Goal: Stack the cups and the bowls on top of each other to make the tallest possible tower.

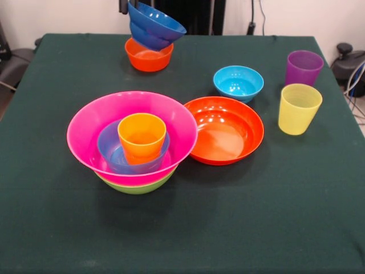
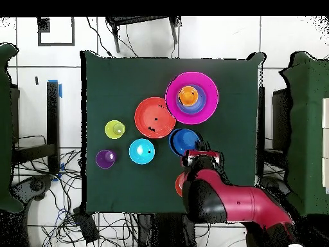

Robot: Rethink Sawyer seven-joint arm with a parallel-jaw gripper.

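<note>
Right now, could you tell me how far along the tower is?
Done: the tower has a lime green bowl, pink bowl, small blue bowl and orange cup. In hand: a dark blue bowl raised above the small orange bowl. Left: cyan bowl, shallow orange bowl, yellow cup, purple cup.

pink bowl [image 1: 132, 128], orange cup [image 1: 142, 137], cyan bowl [image 1: 238, 83], perhaps green tablecloth [image 1: 228, 217]

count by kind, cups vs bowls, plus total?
Cups: 3 (orange cup, yellow cup, purple cup)
Bowls: 7 (pink, green, large orange, cyan, small orange, two blue)
Total: 10
</note>
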